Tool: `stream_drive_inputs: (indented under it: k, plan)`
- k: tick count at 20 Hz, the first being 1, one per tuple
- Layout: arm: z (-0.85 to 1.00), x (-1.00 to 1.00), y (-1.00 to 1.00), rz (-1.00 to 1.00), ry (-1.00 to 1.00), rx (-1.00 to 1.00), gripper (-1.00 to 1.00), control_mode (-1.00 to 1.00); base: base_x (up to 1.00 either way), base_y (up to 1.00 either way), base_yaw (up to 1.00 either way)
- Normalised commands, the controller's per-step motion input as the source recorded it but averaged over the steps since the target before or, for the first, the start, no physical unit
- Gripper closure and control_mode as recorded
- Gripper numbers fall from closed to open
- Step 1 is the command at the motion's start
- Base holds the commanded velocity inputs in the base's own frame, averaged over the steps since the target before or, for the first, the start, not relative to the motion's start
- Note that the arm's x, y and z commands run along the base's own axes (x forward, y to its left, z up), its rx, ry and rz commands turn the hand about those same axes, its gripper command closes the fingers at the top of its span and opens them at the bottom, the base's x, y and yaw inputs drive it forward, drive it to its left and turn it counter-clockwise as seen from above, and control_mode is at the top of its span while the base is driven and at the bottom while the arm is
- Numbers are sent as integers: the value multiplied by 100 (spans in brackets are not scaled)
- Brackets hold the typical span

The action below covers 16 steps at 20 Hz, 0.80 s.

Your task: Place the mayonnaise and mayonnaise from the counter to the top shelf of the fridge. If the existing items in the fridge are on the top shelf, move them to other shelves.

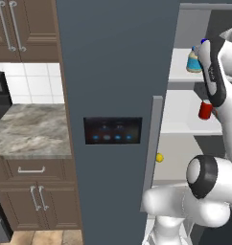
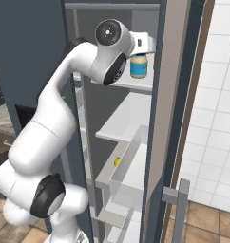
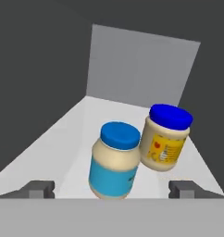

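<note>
Mayo jars [image 3: 115,162] blue-lidded; touching

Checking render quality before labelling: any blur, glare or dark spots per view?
Hand view: sharp, flat light, no glare on the blue-lidded pale-blue-label jar or the yellow-label jar; surroundings of the white shelf dark.
Left base view: soft, small red can slightly blurry.
Right base view: white arm hides part of the fridge interior.

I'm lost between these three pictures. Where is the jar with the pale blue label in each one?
Left base view: pale blue jar, upper right, on the top shelf beside the white arm.
Right base view: jar, top centre, just right of the arm's round joint.
Hand view: jar, centre, touching the yellow-labelled jar.
Shared landmark: the white top shelf.
</note>
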Motion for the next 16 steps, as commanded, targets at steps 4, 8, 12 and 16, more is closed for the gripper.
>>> stream_drive_inputs:
  k: [4,8,12,16]
  plan:
    - [-16,-100,47,-3,-34,0,-100,-100,0,0,0]
    - [-20,-100,80,0,-25,0,-100,-100,0,0,0]
    - [-2,-100,90,0,-11,-2,-100,-100,0,0,0]
    - [1,-100,78,0,-1,-2,-100,-100,0,0,0]
